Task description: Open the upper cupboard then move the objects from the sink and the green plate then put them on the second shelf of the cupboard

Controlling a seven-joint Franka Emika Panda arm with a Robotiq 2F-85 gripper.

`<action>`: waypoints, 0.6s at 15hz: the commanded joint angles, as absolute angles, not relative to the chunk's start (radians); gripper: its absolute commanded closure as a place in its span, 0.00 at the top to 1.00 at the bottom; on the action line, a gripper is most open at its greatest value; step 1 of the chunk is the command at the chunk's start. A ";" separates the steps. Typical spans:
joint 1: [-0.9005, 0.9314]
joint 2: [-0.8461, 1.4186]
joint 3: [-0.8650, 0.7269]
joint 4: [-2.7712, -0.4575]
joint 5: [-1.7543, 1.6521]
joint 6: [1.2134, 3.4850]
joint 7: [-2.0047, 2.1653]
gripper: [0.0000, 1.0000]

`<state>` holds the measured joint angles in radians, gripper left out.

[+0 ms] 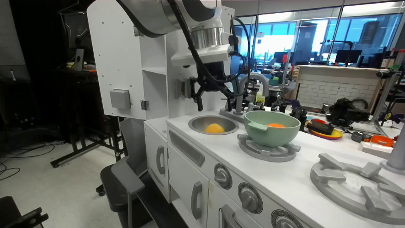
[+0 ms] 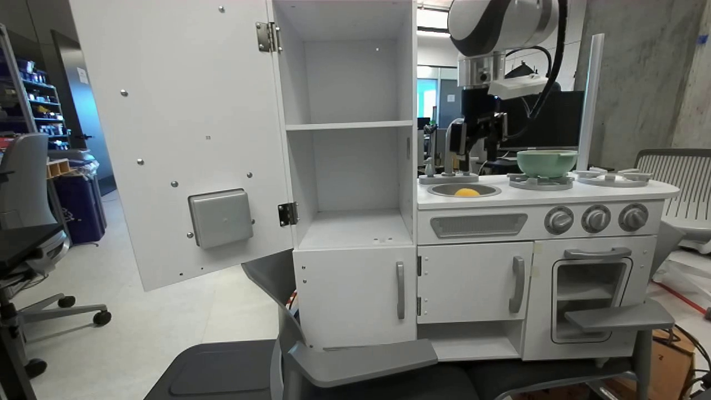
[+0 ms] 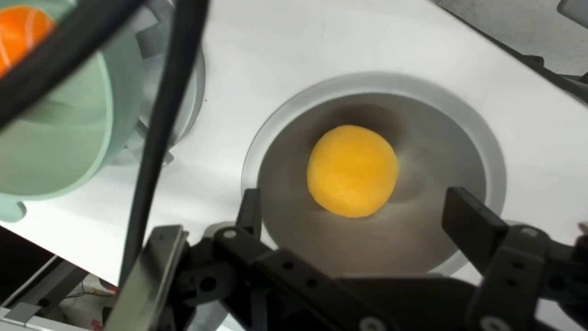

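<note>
Cupboard (image 2: pixel 355 178) is standing open, left, pickup presumably starting: the end effector (image 1: pixel 214 107), spread apart, is hanging above the yellow toy (image 3: pixel 353 171) in the sink (image 3: pixel 445 151) (orange toy (image 1: pixel 276 125) in the bowl (image 1: pixel 272 135), right), likely needing lowering.

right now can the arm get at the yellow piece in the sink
Probably yes: the pincer hangs open above the sink, and the wrist view shows nothing covering the yellow piece or crowding it.

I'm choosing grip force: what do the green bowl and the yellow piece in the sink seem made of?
Green bowl: probably plastic, satin; its handle shares the same even colour. Yellow piece: matte, perhaps fabric or foam; it shows no sharp highlight.
</note>
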<state>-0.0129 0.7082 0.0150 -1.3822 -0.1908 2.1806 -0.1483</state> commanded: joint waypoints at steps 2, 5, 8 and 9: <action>-0.018 0.840 0.022 -1.197 -0.163 2.128 -0.220 1.00; -0.017 0.887 0.022 -1.139 -0.168 2.088 -0.253 1.00; -0.017 0.918 0.025 -1.105 -0.172 2.041 -0.292 1.00; -0.019 0.930 0.026 -1.097 -0.172 2.036 -0.304 1.00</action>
<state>-0.0135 0.8871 0.0164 -1.1700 -0.1900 2.0933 -0.2514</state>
